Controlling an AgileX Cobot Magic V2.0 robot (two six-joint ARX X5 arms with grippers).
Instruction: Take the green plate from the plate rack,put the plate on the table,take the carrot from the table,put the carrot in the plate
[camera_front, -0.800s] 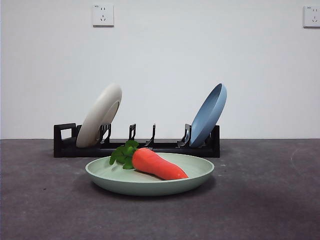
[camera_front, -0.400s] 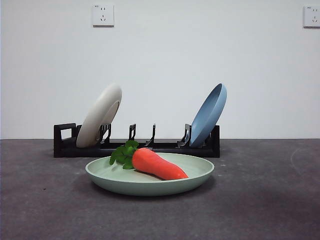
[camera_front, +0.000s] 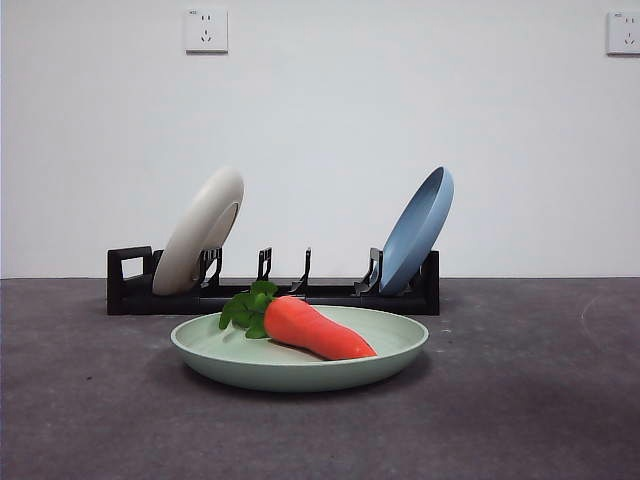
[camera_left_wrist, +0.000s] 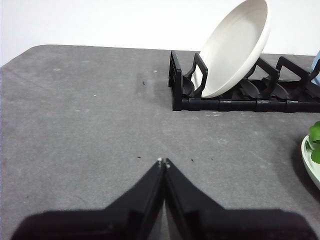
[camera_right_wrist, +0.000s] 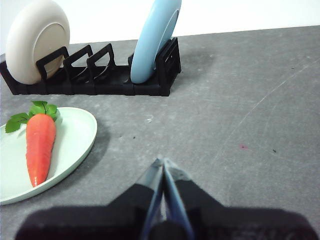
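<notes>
The carrot (camera_front: 318, 329) is lying on its side inside the green plate (camera_front: 300, 372), its leafy tuft pointing toward the plate rack (camera_front: 272, 294); the plate is sitting flat on the table (camera_front: 520, 400), just in front of the rack's middle slots, which are standing bare. In the rack, a cream-white plate (camera_front: 199, 232) is leaning near the end with the square loop, and a blue plate (camera_front: 417, 229) is leaning near the other end. The front view is showing no arm at all; only the wrist views are revealing the grippers. The left gripper (camera_left_wrist: 163, 161) is hanging over bare table with its jaws pressed together and holding nothing, well apart from the rack's loop end; its view is catching just a sliver of the green plate's rim. The right gripper (camera_right_wrist: 163, 161) is likewise closed and holding nothing, beside the plate over the table; its view is showing the carrot from above.
</notes>
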